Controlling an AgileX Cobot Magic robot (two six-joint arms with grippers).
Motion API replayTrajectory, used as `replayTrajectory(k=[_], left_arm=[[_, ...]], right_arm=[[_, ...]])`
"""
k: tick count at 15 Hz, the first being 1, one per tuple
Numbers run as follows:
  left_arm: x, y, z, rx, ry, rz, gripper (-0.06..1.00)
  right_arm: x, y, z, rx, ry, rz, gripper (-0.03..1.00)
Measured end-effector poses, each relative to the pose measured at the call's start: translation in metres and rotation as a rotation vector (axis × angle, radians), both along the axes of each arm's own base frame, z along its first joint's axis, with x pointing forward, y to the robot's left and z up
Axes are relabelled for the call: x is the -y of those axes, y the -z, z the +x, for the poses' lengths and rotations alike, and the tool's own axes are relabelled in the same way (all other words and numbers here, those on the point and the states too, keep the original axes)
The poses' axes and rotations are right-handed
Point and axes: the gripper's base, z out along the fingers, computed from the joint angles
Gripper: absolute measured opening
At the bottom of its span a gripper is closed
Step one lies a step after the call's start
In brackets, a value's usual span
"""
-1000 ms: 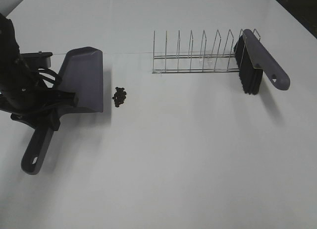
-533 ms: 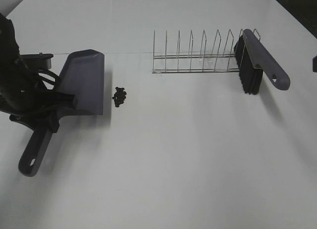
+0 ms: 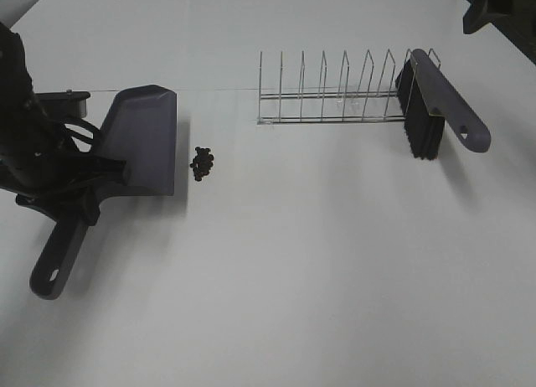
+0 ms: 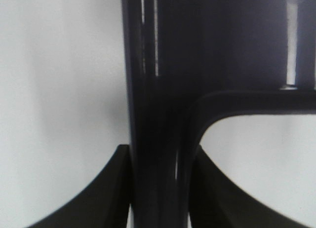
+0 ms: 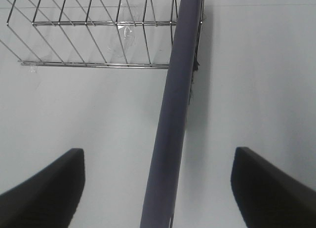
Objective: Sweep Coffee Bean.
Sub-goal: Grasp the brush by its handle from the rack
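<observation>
— While the left pincer (image 3: 105,176) clamps the handle of the grey plastic dustpan (image 3: 144,140) on the white tabletop (image 3: 293,278), where are the beans, seen from high up?
— The small cluster of dark coffee bean (image 3: 201,162) pieces lies just beside the pan's open lip, not touching it. Farther right stands a chrome wire rack (image 3: 327,94), with a grey black-bristled brush (image 3: 435,102) leaning at its end.
— The left wrist camera?
— Dark fingers (image 4: 98,198) clenched on the dustpan's handle.
— The right wrist?
— The right pincer (image 5: 158,188) is released, spread wide either side of the brush handle without touching it.
</observation>
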Motion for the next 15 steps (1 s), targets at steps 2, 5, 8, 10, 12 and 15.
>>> replayTrajectory(k=[2,5,8,10,12,15], left_arm=[[0.0,0.0,0.0,-0.001,0.001,0.0,0.27],[0.0,0.0,0.0,-0.002,0.002,0.001,0.27],[0.0,0.0,0.0,-0.002,0.001,0.0,0.27],[0.0,0.0,0.0,-0.002,0.003,0.0,0.27],[0.0,0.0,0.0,-0.003,0.004,0.0,0.27],[0.0,0.0,0.0,-0.003,0.005,0.0,0.27]], right_arm=[[-0.001,0.002,0.033,-0.073,-0.008,0.009,0.66],[0.0,0.025,0.077,-0.196,0.007,0.012,0.65],[0.004,0.045,0.104,-0.242,0.007,-0.028,0.65],[0.004,0.063,0.12,-0.249,0.007,-0.032,0.65],[0.004,0.094,0.135,-0.286,0.006,-0.032,0.65],[0.004,0.125,0.142,-0.318,0.008,-0.032,0.65]])
